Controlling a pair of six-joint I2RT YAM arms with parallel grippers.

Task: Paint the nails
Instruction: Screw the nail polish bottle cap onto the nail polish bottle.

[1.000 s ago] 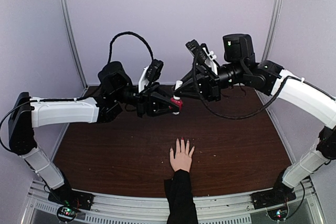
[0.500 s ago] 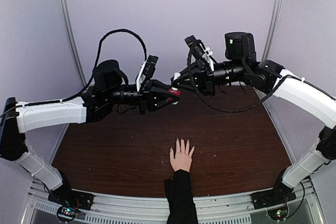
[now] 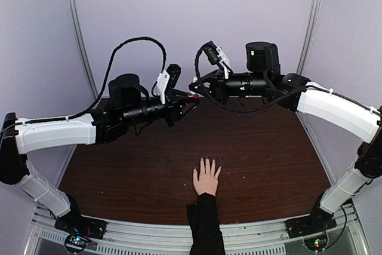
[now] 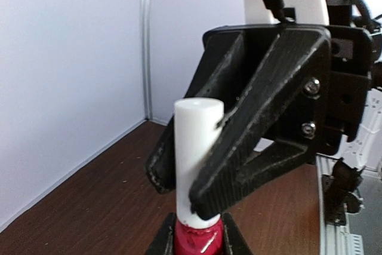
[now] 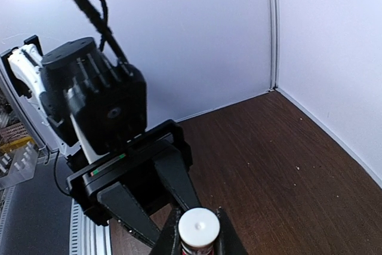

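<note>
A pale hand in a black sleeve lies flat on the brown table near the front edge. The nails are tiny, and a couple look reddish. High above the far side of the table both grippers meet on a small red bottle with a white cap. My left gripper is shut on the red bottle body. My right gripper is shut on the white cap, which sits against the bottle's neck. Both grippers hang well behind and above the hand.
The dark wooden table is walled by pale panels at the back and sides. A metal rail with the arm bases runs along the near edge. Black cables loop above both wrists.
Both grippers, still joined on the bottle, have sunk a little and drifted slightly left and farther from the hand. The left arm has stretched out. The hand has stayed still.
</note>
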